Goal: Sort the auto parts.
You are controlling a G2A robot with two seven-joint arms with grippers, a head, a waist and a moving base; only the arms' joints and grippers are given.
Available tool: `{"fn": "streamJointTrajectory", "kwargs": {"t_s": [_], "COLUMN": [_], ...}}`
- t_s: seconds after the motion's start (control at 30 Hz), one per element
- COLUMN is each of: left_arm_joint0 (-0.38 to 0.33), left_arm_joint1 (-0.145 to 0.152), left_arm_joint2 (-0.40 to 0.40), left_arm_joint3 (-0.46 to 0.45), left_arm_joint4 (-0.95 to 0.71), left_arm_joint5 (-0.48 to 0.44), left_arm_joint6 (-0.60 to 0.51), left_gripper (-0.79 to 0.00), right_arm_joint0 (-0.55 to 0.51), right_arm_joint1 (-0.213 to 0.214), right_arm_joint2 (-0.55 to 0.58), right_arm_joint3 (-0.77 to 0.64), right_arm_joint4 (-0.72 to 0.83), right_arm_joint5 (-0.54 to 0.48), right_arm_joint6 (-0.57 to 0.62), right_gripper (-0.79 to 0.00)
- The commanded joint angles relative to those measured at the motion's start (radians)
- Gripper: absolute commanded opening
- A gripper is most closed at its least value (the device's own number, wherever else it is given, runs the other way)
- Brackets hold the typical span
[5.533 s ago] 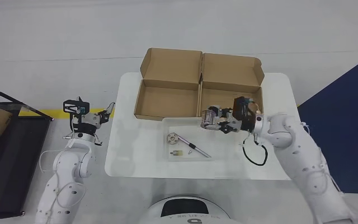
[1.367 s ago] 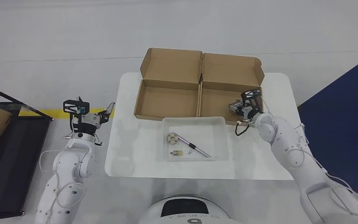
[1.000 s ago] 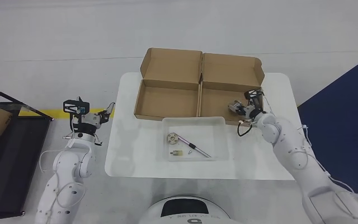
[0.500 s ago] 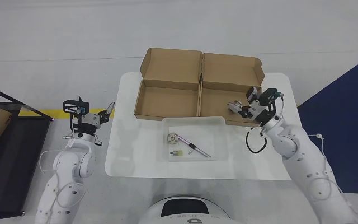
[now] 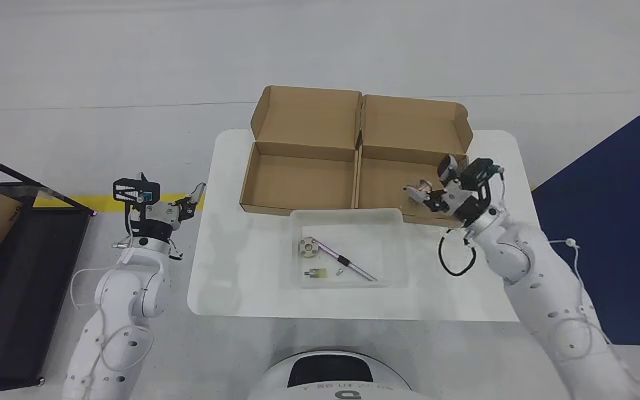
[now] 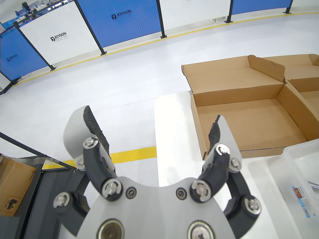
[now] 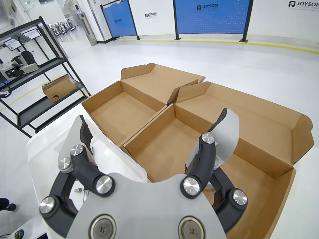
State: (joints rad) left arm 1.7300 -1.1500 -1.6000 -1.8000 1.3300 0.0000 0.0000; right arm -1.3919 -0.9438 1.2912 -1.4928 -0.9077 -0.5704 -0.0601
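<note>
Right gripper (image 7: pixel 154 118) wide, empty, above right box (image 5: pixel 380 178) | left gripper (image 6: pixel 154 135) wide, far left | best: drop squarely over centre tray (image 5: pixel 350 212), pinch rod (image 5: pixel 352 265) mid-shaft.

Disc (image 5: pixel 310 245), rod (image 5: pixel 356 266) and small bolt (image 5: pixel 315 271) lie flat (close together) in clear tray (image 5: pixel 385 232)
</note>
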Motion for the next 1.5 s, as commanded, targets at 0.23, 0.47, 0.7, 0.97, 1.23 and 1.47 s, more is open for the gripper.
{"fn": "streamJointTrajectory", "kwargs": {"t_s": [0.23, 0.47, 0.7, 0.97, 1.23, 1.47], "left_arm_joint0": [0.0, 0.0, 0.0, 0.0, 0.0, 0.0], "left_arm_joint1": [0.0, 0.0, 0.0, 0.0, 0.0, 0.0], "left_arm_joint2": [0.0, 0.0, 0.0, 0.0, 0.0, 0.0], "left_arm_joint3": [0.0, 0.0, 0.0, 0.0, 0.0, 0.0], "left_arm_joint4": [0.0, 0.0, 0.0, 0.0, 0.0, 0.0], "left_arm_joint5": [0.0, 0.0, 0.0, 0.0, 0.0, 0.0], "left_arm_joint6": [0.0, 0.0, 0.0, 0.0, 0.0, 0.0], "left_gripper": [0.0, 0.0, 0.0, 0.0, 0.0, 0.0], "right_arm_joint0": [0.061, 0.097, 0.143, 0.223, 0.267, 0.298], "right_arm_joint1": [-0.028, -0.056, -0.089, -0.132, -0.166, -0.192], "right_arm_joint2": [-0.228, -0.367, -0.469, -0.555, -0.613, -0.643], "right_arm_joint3": [-0.169, -0.202, -0.17, -0.073, 0.012, 0.078], "right_arm_joint4": [-0.284, -0.392, -0.384, -0.356, -0.33, -0.337], "right_arm_joint5": [0.12, 0.158, 0.152, 0.159, 0.155, 0.187], "right_arm_joint6": [0.441, 0.637, 0.717, 0.787, 0.795, 0.818], "right_gripper": [0.0, -0.48, -0.486, -0.554, -0.514, -0.529]}}
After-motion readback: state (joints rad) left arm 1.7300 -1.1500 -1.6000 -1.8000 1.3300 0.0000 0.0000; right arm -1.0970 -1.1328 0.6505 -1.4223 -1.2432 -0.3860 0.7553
